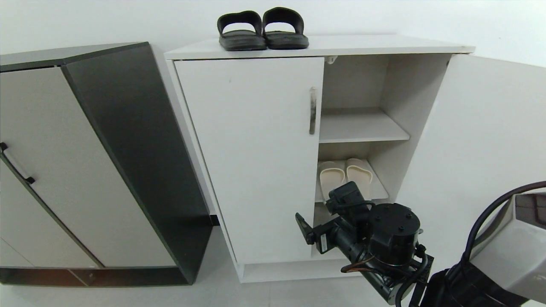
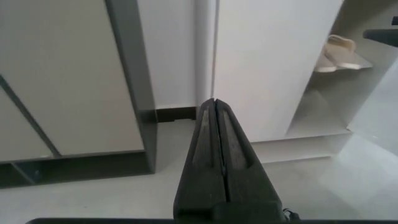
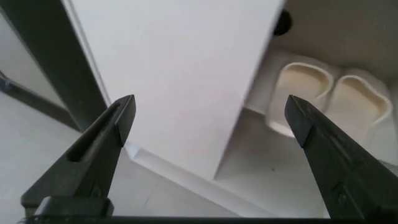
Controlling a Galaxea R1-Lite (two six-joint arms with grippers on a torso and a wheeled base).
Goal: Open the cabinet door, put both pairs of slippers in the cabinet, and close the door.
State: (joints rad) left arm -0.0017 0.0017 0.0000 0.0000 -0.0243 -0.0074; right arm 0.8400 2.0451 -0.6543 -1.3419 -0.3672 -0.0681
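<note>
Right hand point(image 1: 323, 211): matte black, wedge-shaped fingers point(image 3: 93, 162) spread wide and empty, low before the shut door's free edge.
Left hand point(image 2: 214, 109): dark grooved fingers pressed flat together with nothing between them, low over the pale floor point(image 2: 323, 193).
Cream slippers point(image 1: 345, 177): smooth, rounded, moulded pair, side by side on the lower shelf inside.
Cabinet point(image 1: 251, 157): flat white panels; right door point(image 1: 482, 140) swung open, left door shut, with a slim metal bar handle point(image 1: 312, 111).
Black slippers point(image 1: 262, 30): matte, broad-strapped pair, side by side on the cabinet top.
</note>
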